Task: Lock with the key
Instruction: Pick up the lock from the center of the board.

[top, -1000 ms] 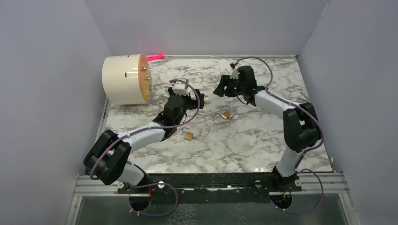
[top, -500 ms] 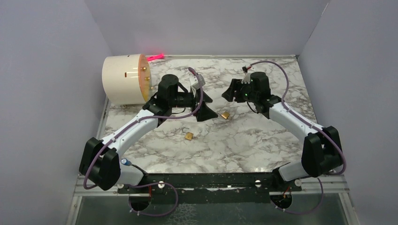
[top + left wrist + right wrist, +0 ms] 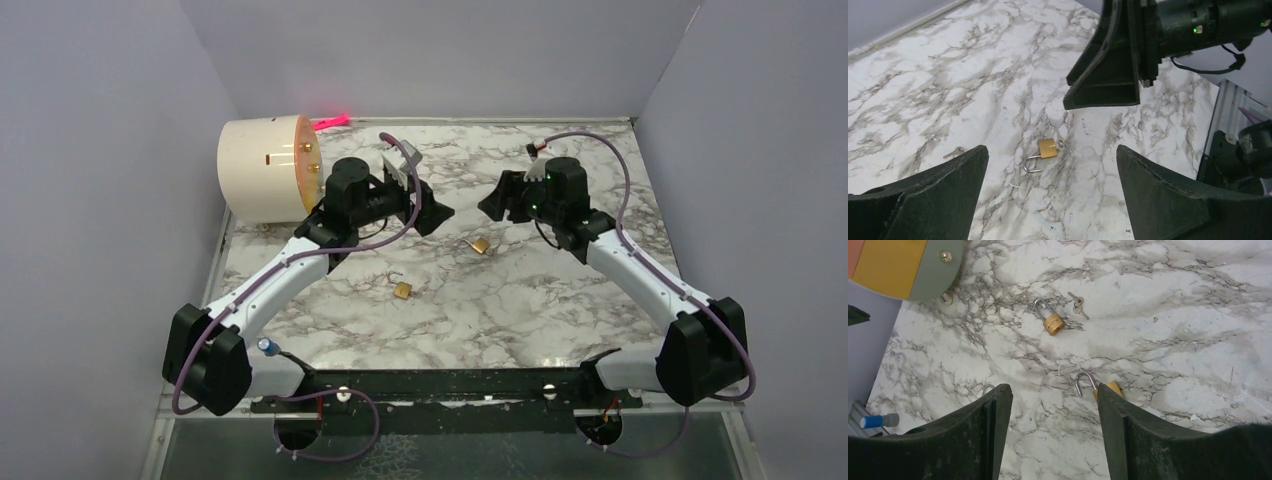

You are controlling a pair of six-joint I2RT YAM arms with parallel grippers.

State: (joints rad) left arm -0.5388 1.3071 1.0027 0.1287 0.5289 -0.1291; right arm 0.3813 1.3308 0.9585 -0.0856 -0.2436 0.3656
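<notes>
Three brass padlocks lie on the marble table. One padlock (image 3: 481, 245) sits below the gap between the two grippers, with its shackle swung open (image 3: 1047, 148) and a small ring beside it. Another padlock (image 3: 402, 290) lies nearer the arms (image 3: 1053, 323), and a small bunch of keys (image 3: 1077, 304) rests beside the third, farther back. A single key (image 3: 954, 152) pokes out at my left finger. My left gripper (image 3: 432, 208) hovers wide open, pointing right. Facing it, my right gripper (image 3: 496, 203) is open and empty; its finger (image 3: 1128, 430) hides part of the first padlock (image 3: 1113, 386).
A cream cylinder (image 3: 265, 168) with brass pegs on its face lies at the back left, a pink light behind it. Grey walls enclose the table on three sides. A metal rail (image 3: 450, 385) runs along the near edge.
My left arm has stretched out and turned its gripper to face right, then lifted it back slightly. My right arm has shifted right, and its jaws have opened a little.
</notes>
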